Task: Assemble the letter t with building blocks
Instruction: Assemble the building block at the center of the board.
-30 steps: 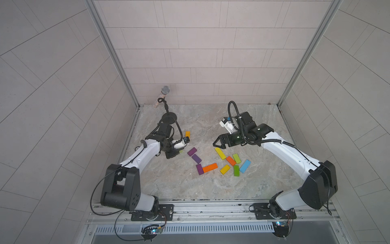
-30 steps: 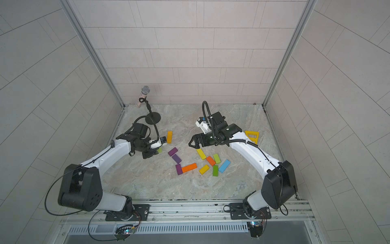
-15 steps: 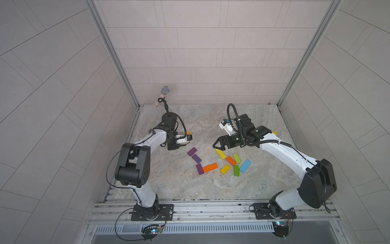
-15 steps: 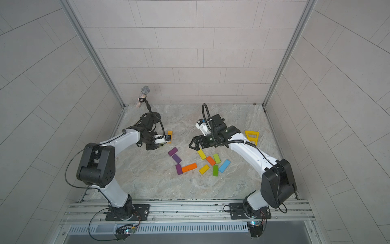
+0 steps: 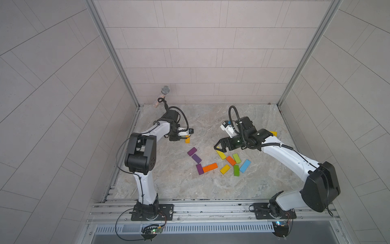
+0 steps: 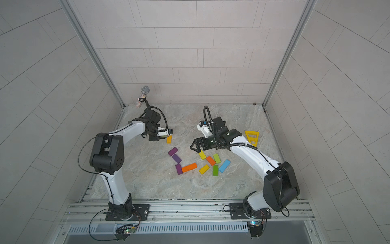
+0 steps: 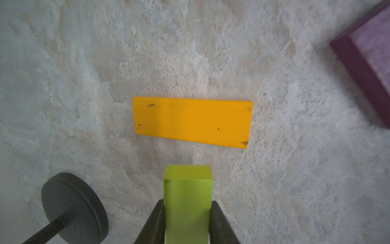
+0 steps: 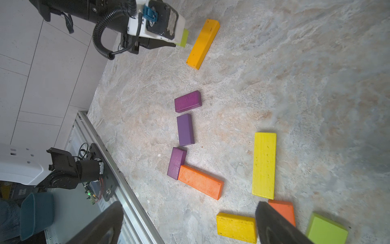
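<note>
While the left gripper [image 7: 187, 201] has its fingers clamped on the long sides of a lime green block [image 7: 187, 186], it sits far-left on the table [image 5: 168, 186], just beside the orange-yellow block [image 7: 193, 122]; both are flat plain rectangles, the orange-yellow one scuffed with dark specks near its edges. Right gripper [image 5: 219, 147] has fingers wide apart, holding nothing, over the end of a yellow block [image 5: 221, 155] at the edge of the loose mid-table cluster: three purple blocks [image 5: 196, 158], a long orange block [image 5: 210, 167], a light blue block [image 5: 245, 165] and others. Vs a second ago: left arm's elbow has swung up and inward, right gripper dropped a touch toward the yellow block, loose cluster unchanged. Lime green block's long axis runs along the fingers, free end pointing square at the orange-yellow block's long side, small gap between; the orange-yellow block's long axis runs roughly near-to-far, so the two sit at right angles
</note>
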